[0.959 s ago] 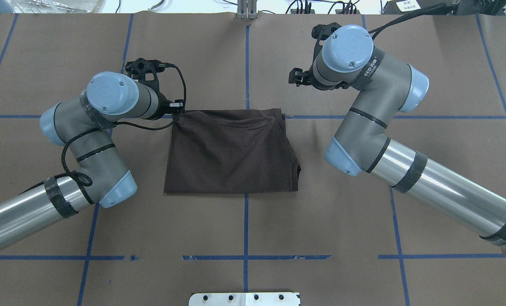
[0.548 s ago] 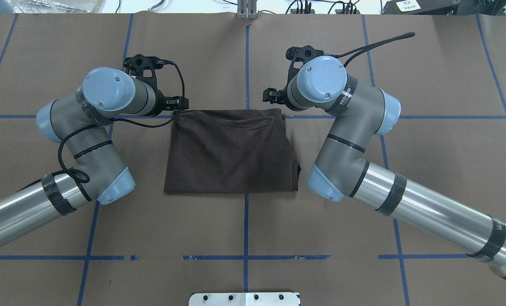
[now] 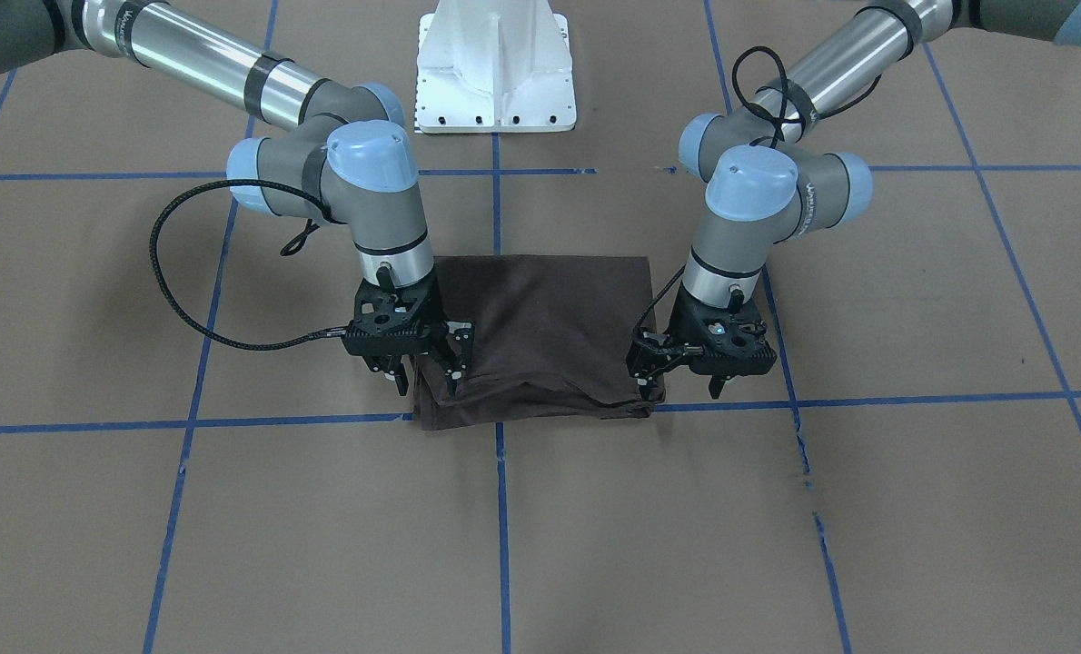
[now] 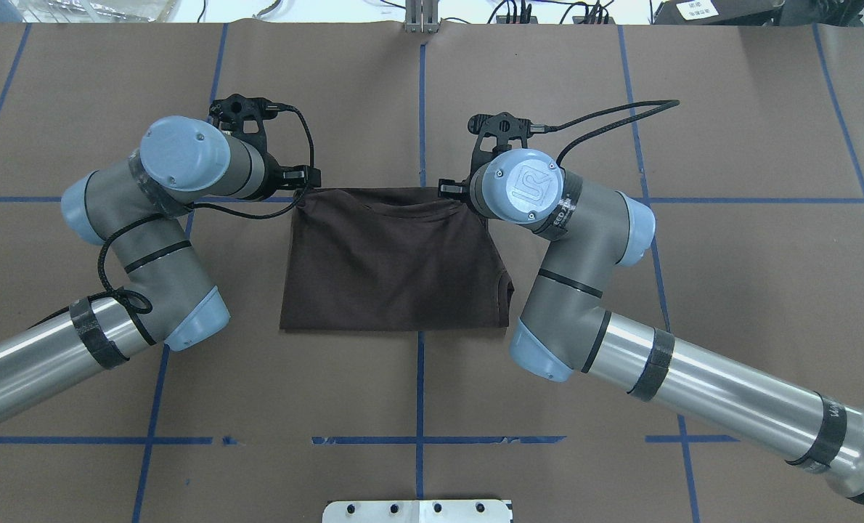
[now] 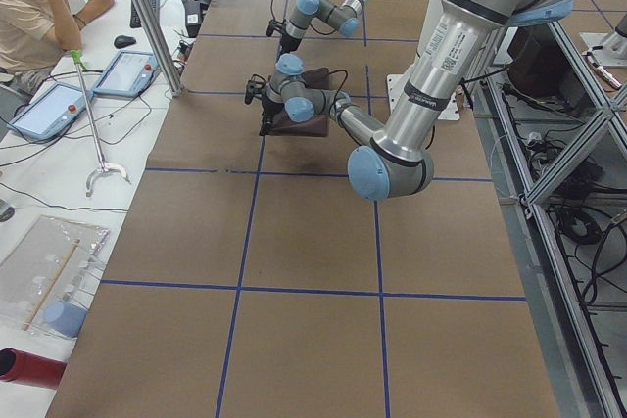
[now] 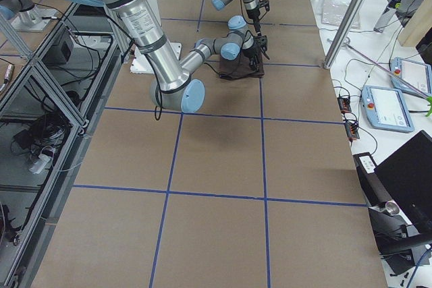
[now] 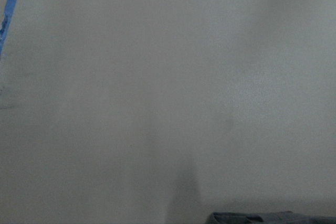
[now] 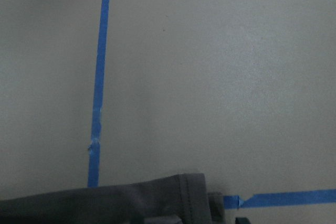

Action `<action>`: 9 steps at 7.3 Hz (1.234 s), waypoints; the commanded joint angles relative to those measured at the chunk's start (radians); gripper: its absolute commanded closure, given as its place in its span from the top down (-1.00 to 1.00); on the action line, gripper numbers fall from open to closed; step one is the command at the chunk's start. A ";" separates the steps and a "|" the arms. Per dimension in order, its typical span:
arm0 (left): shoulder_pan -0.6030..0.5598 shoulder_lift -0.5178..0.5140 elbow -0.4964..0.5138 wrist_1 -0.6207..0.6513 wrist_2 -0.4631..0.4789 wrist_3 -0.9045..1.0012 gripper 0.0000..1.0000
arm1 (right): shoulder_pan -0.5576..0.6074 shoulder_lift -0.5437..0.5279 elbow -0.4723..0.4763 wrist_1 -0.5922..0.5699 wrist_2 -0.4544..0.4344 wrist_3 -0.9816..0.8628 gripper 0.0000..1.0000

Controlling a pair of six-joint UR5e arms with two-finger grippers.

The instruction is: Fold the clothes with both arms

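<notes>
Bringing the right arm (image 4: 584,240) in from the upper right of the overhead view to the top right corner of the T-shirt (image 4: 392,261); keeping the left claw (image 3: 681,386) parked at the top left corner. Probably readying both far corners for a fold toward the lower edge. Pointing both wrists down at a slant, elbows bent outward. Holding the right claw (image 3: 427,377) and the left spread apart, straddling corners, gripping nothing. Leaving the shirt lying folded at the centre of the counter (image 4: 417,407).
</notes>
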 commanded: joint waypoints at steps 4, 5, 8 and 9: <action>0.002 0.000 0.000 0.000 0.000 0.000 1.00 | -0.028 0.003 -0.040 0.001 -0.044 0.003 0.22; 0.002 0.000 -0.001 0.000 0.000 0.000 1.00 | -0.030 0.003 -0.045 0.001 -0.044 0.006 0.17; 0.002 0.000 -0.001 0.000 0.000 0.000 1.00 | -0.031 0.010 -0.046 0.002 -0.045 0.011 -0.02; 0.002 0.000 -0.001 0.000 0.000 0.000 1.00 | -0.033 0.010 -0.048 0.008 -0.045 0.011 -0.04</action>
